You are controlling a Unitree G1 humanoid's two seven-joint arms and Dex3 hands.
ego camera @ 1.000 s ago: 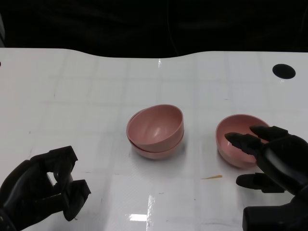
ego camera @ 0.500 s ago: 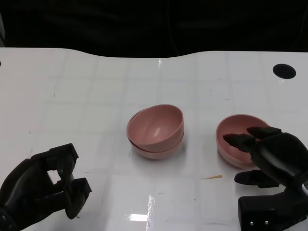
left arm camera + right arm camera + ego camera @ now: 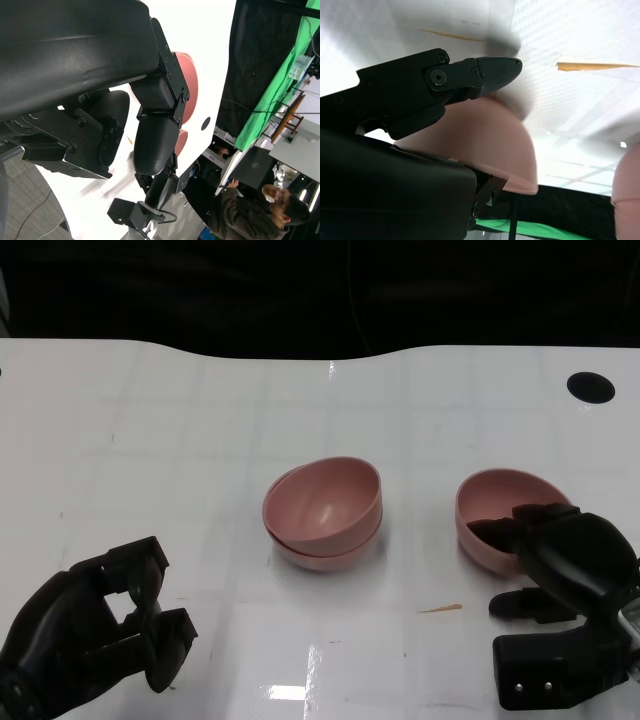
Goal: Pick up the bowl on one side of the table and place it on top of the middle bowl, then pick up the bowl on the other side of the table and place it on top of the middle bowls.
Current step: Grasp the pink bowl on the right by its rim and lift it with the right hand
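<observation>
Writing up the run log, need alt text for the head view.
The right hand reaches for a tilted pink bowl at the right of a white table, fingers hooked over its near rim. Two stacked pink bowls sit mid-table; the left hand hangs at lower left, holding nothing.

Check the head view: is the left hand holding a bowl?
No, the left hand holds nothing, off to the side of the stacked bowls.

Right hand hides near side of right bowl; wrist cut off.
</observation>
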